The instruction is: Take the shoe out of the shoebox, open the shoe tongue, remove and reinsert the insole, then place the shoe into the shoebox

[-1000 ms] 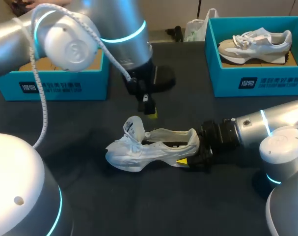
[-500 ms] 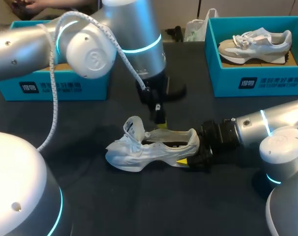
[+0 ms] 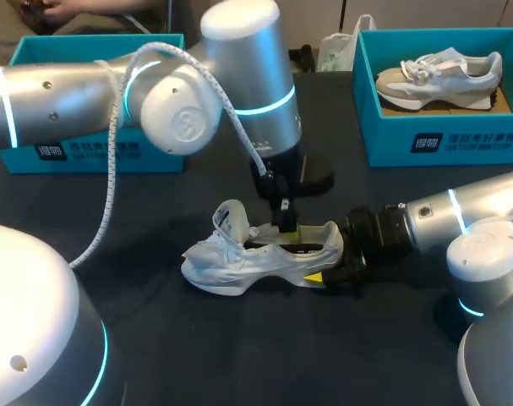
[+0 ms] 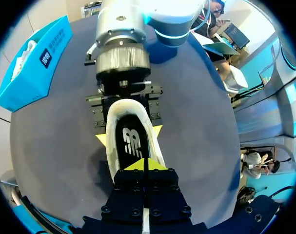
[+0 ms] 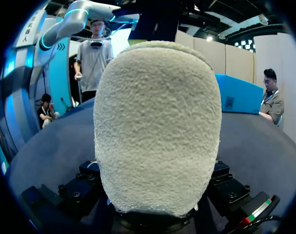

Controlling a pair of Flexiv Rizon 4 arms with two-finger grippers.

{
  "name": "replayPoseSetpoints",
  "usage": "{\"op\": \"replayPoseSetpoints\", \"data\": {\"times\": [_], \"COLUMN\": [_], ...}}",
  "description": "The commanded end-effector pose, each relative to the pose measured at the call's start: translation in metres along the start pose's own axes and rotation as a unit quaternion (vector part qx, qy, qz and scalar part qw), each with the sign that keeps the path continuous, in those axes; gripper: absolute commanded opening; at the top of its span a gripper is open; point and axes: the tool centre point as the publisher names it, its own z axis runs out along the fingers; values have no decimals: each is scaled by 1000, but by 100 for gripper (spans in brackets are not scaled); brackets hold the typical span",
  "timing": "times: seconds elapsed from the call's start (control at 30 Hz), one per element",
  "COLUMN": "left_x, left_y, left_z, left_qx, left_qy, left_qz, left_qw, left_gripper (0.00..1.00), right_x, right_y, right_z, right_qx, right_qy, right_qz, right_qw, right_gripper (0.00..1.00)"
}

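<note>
A white shoe (image 3: 239, 258) stands upright on the dark table, tongue pulled up. My right gripper (image 3: 330, 259) is shut on its heel, one yellow tip on each side; in the left wrist view that gripper (image 4: 129, 135) clasps the heel from both sides. The heel (image 5: 157, 126) fills the right wrist view and hides the fingertips. My left gripper (image 3: 286, 227) hangs shut over the shoe's opening. In its own view its joined yellow tips (image 4: 145, 165) sit just above the black insole (image 4: 132, 144). I see nothing between its fingers.
A teal shoebox (image 3: 442, 139) at the back right holds a second, grey-and-white shoe (image 3: 438, 74). Another teal box (image 3: 95, 148) stands at the back left, partly behind my left arm. A white bag (image 3: 336, 51) sits at the table's far edge.
My left arm has swung right and down, bringing its shut gripper from behind the shoe to right over the shoe's opening. The right arm and the shoe have stayed put.
</note>
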Motion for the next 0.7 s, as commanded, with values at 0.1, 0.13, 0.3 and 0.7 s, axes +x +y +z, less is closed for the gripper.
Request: {"op": "replayPoseSetpoints", "data": {"times": [0.1, 0.13, 0.3, 0.7], "left_x": [-6, -6, -5, 8], "left_y": [1, 3, 11, 25], "left_z": [18, 19, 26, 47], "left_qx": [-13, -14, -16, -34], "left_qy": [6, 6, 14, 24], "left_qz": [-2, -1, 3, 19], "left_qw": [1000, 1000, 1000, 999], "left_gripper": [0, 0, 0, 0], "right_x": [-2, -2, -2, -2], "right_y": [-4, -4, -4, -4], "right_z": [6, 6, 6, 6], "right_qx": [4, 4, 4, 4], "right_qy": [1, 1, 1, 1], "right_qz": [1, 1, 1, 1], "right_qw": [1000, 1000, 1000, 1000], "right_gripper": [0, 0, 0, 0]}}
